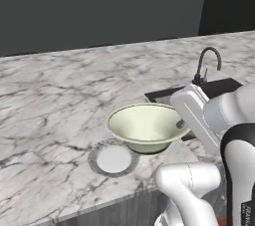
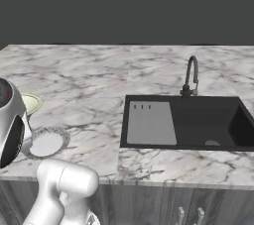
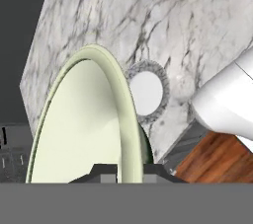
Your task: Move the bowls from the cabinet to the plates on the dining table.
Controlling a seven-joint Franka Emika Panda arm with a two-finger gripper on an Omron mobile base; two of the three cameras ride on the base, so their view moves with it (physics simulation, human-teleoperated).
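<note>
Your end effector [image 3: 129, 168] is clamped shut on the rim of the cream-white glazed ceramic bowl [image 1: 146, 126], held above the white marble tabletop [image 1: 55, 95] just beside the small round pale grey plate [image 1: 113, 159]. Releasing now would probably land the bowl off-centre; the thin rim grip could also slip.

White veined marble dining table [image 1: 50, 95], small grey-white plate [image 1: 113, 159] near its front edge

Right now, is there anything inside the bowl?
Empty. The bowl shows a bare cream inside in the left base view, and its inside is bare in the hand view too.
</note>
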